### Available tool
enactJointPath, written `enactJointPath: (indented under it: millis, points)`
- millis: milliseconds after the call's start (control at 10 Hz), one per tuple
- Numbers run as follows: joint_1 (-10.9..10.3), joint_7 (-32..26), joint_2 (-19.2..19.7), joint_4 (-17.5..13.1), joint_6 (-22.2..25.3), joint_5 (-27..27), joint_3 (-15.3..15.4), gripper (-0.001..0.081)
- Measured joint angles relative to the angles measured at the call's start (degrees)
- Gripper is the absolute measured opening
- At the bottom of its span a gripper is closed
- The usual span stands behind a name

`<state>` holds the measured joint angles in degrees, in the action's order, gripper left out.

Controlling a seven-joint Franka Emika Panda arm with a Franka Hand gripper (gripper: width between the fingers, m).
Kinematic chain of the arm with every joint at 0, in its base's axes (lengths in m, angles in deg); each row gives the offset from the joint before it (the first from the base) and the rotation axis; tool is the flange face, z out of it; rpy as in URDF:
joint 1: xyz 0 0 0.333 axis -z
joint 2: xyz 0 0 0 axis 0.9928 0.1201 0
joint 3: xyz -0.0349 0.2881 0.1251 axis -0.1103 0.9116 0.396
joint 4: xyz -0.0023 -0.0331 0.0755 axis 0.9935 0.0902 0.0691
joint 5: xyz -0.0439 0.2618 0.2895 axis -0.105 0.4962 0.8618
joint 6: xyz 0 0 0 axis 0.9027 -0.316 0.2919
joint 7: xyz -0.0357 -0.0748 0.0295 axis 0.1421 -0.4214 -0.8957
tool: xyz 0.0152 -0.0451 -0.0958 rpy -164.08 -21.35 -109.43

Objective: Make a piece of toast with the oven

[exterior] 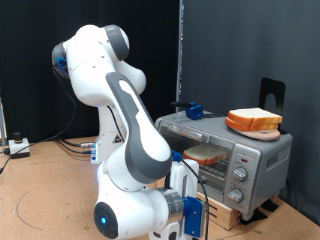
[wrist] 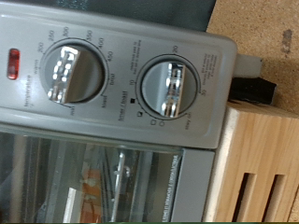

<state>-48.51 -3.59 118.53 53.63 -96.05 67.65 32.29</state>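
Observation:
The silver-grey oven [exterior: 262, 155] stands at the exterior view's right, with its glass door shut. The piece of toast [exterior: 207, 154] lies inside on the rack, pale with a brown crust, seen through the glass. My gripper [exterior: 188, 182] hangs just in front of the oven's door, low and towards the exterior view's left of the knobs; the arm hides its fingers. The wrist view shows no fingers. It looks closely at the oven's control panel [wrist: 117, 112] with two round knobs [wrist: 75, 70] [wrist: 173, 86], a red lamp [wrist: 13, 63] and the glass door [wrist: 56, 182].
A thick orange-brown pile of bread [exterior: 253, 121] sits on the oven's top. The oven rests on a wooden crate [wrist: 262, 159]. A blue object [exterior: 194, 110] and a black stand [exterior: 271, 95] are on top of the oven. A black curtain hangs at the back.

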Motion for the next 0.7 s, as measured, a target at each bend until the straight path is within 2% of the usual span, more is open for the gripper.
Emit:
enactJointPath:
  millis: [300, 700]
  points:
    - [-1.09, 1.12, 1.72, -1.11, -1.79, -0.05, -0.27, 0.0807]
    - [-4.25, 1.19, 2.86, -1.14, -1.83, -0.01, 0.38, 0.0807]
